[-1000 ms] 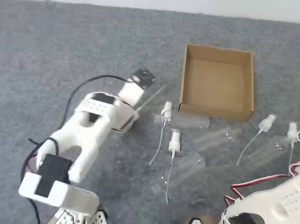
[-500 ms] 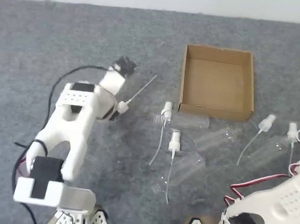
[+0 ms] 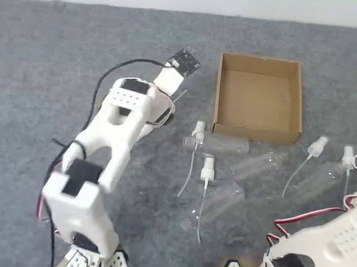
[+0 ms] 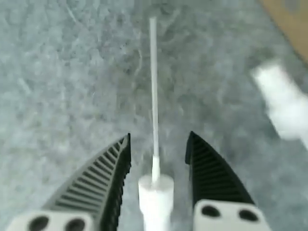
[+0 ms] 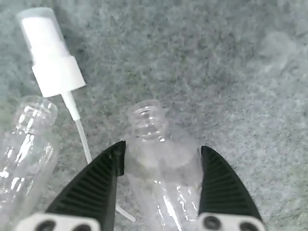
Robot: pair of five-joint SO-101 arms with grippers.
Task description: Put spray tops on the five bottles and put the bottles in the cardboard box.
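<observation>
My left gripper [image 4: 159,137] is part open around a white spray top [image 4: 155,192], whose thin tube [image 4: 153,82] points out past the fingertips on the grey carpet. From above, the left arm [image 3: 127,114] ends just left of the cardboard box [image 3: 256,130], which is empty. In my right gripper [image 5: 162,147] lies a clear uncapped bottle [image 5: 147,118], gripped by both fingers with its neck pointing away. Beside it lie a loose spray top [image 5: 50,57] and another bottle [image 5: 26,139].
Several clear bottles [image 3: 259,164] and loose spray tops [image 3: 208,167] lie scattered on the carpet in front of the box. The right arm [image 3: 317,256] sits at the near right corner. Open carpet stretches left and behind.
The left arm swung left, then back right toward the box, with its fingers part open. The right arm, the box and the loose bottles stayed put.
</observation>
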